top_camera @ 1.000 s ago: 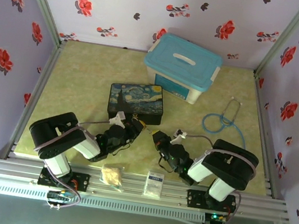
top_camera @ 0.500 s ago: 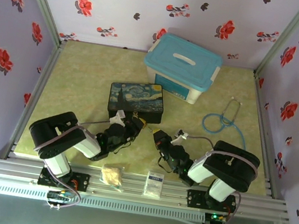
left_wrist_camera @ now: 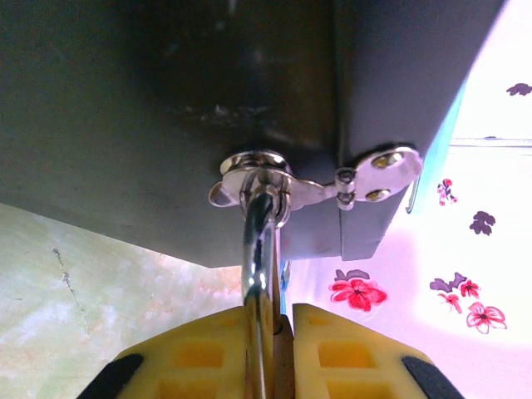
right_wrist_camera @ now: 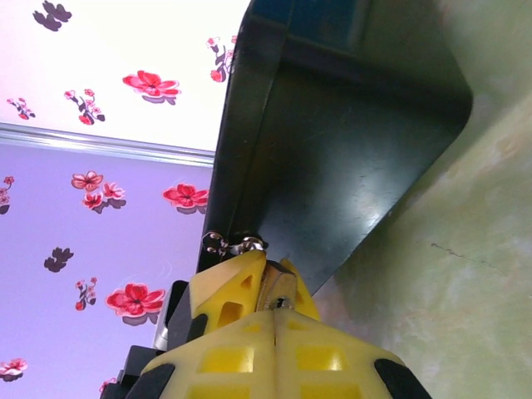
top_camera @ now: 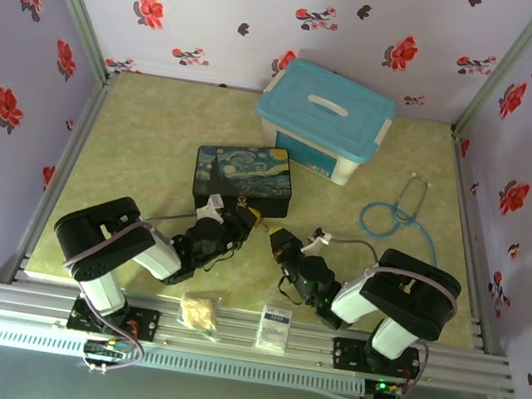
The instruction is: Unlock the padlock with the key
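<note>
The 2 yellow fingers of the left gripper (left_wrist_camera: 272, 320) are clenched on the padlock (left_wrist_camera: 259, 249), at lower centre of the frame. Its shackle passes through the hasp (left_wrist_camera: 320, 187) of the dark box (left_wrist_camera: 150, 100). The right gripper (right_wrist_camera: 274, 309) pinches 1 small metal piece, probably the key (right_wrist_camera: 278, 289), at bottom centre, just beside the box.

The box (top_camera: 244, 178) stands just before the left hand (top_camera: 247, 217) and right hand (top_camera: 278, 239), tub (top_camera: 324, 118) behind it; the desk (top_camera: 144, 140) lies open at left.
</note>
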Robot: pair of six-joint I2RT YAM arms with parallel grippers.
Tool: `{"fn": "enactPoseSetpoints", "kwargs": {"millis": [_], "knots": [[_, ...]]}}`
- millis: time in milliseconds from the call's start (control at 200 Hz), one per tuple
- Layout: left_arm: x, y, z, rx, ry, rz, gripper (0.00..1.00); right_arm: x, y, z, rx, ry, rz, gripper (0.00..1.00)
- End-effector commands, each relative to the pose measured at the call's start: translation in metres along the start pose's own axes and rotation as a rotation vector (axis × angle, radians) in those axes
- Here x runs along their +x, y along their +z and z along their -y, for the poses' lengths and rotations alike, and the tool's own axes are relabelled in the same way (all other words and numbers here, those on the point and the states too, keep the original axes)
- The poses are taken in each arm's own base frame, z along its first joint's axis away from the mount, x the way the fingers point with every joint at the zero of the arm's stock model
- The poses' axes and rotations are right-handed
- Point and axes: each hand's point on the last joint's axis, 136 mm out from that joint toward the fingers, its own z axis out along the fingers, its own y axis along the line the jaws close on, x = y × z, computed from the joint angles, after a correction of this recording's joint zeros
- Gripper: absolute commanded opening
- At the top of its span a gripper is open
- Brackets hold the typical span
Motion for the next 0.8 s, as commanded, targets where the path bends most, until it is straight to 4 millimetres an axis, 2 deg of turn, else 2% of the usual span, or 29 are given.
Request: {"fn": "enactPoseSetpoints", "kwargs": {"millis": [0,230,460,595,795], "knots": [[-0.001,0.004,0.031,0.108,-0.027,0.003,0.01,0.0,0.005,-0.009,-0.028,-0.018,0.007,0.0],[-0.001,0.003,0.035,0.117,-0.028,0.002,0.01,0.002,0.008,-0.005,-0.016,-0.01,0.003,0.0],[-0.006,0.002,0.032,0.111,-0.029,0.013,0.01,-0.007,0.0,0.002,0.004,-0.009,0.043,0.0],[-0.006,0.004,0.035,0.118,-0.032,0.01,0.0,-0.005,0.0,0.004,0.008,-0.005,0.041,0.0],[-0.005,0.007,0.029,0.103,-0.054,0.007,0.0,-0.006,-0.001,0.003,0.007,-0.009,0.047,0.0]]}}
